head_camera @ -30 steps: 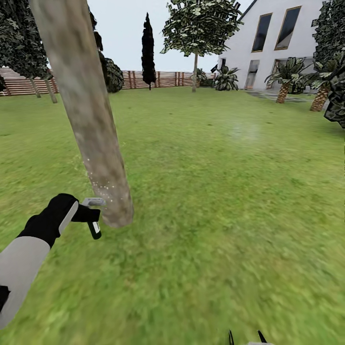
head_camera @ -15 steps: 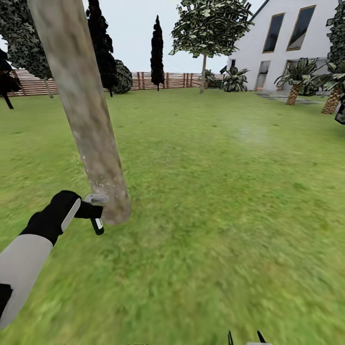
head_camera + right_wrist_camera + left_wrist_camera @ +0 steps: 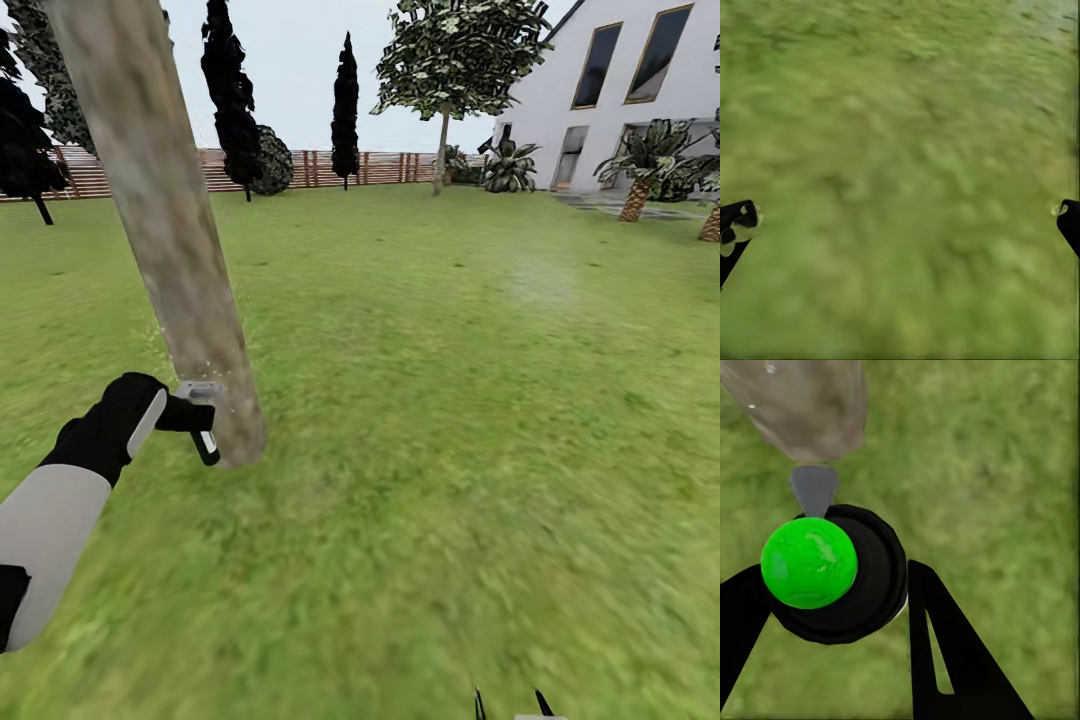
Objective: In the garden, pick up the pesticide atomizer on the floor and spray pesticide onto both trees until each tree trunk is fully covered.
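Note:
A thick, pale mottled tree trunk (image 3: 165,230) leans across the left of the head view, rooted in the lawn. My left gripper (image 3: 195,418) is shut on the pesticide atomizer (image 3: 204,440), right beside the trunk's base. The atomizer's grey spray head (image 3: 199,390) nearly touches the bark. Tiny whitish specks of pesticide (image 3: 212,378) dot the lower trunk. In the left wrist view the black fingers (image 3: 945,645) flank the dark bottle (image 3: 870,577), and its nozzle (image 3: 814,487) points at the trunk (image 3: 802,405). My right gripper (image 3: 900,225) is open over grass; its tips (image 3: 510,705) show at the head view's bottom edge.
Another leafy tree with a pale stem (image 3: 440,150) stands far back by the white house (image 3: 600,100). Dark slim trees (image 3: 232,90) and a slatted wooden fence (image 3: 370,165) line the back. Short palms (image 3: 640,180) stand at the right. Lawn (image 3: 450,400) spreads to the right.
The whole picture has shifted right, so the camera has swung left. My left gripper keeps the atomizer at the trunk's base, a little higher in the picture than before.

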`<state>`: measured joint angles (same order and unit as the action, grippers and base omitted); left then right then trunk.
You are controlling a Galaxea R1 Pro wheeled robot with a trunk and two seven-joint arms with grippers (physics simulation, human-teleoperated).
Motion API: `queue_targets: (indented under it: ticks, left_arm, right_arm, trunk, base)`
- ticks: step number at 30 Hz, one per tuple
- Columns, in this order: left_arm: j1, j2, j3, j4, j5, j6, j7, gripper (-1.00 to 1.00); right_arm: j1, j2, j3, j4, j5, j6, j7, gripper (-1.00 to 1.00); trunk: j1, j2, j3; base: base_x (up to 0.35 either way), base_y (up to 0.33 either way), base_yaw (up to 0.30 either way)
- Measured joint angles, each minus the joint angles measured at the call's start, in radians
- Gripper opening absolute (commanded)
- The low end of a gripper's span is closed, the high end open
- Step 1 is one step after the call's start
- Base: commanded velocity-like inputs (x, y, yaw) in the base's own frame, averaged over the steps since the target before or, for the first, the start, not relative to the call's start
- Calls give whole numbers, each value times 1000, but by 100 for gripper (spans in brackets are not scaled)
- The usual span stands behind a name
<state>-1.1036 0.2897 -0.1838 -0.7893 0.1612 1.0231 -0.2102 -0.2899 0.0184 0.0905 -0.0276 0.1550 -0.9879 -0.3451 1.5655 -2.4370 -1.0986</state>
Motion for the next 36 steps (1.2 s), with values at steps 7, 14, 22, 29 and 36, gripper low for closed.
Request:
queue_targets:
  ticks: [7, 14, 22, 29, 36]
  left_arm:
    - [-88, -3, 0, 26, -1, 1, 2, -100]
    - [-169, 13, -5, 176, -11, 2, 7, -100]
    - [-164, 25, -5, 161, -6, 3, 6, -100]
    - [-165, 44, -4, 162, -10, 3, 6, -100]
    - [-163, 46, -6, 162, -6, 2, 6, -100]
  right_arm:
    - [0, 0, 0, 0, 0, 0, 0, 100]
    - [0, 0, 1, 0, 2, 0, 0, 100]
    - [0, 1, 1, -1, 4, 0, 0, 100]
    - [0, 1, 0, -1, 4, 0, 0, 100]
    - [0, 1, 0, -1, 5, 0, 0, 100]
  trunk:
    - [0, 0, 2]
    - [0, 0, 2]
    - [0, 0, 2]
    - [0, 0, 2]
    - [0, 0, 2]
  base:
    - [-72, -51, 135]
    - [0, 0, 2]
    - [111, -97, 81]
    - [-77, -77, 183]
    - [206, -154, 40]
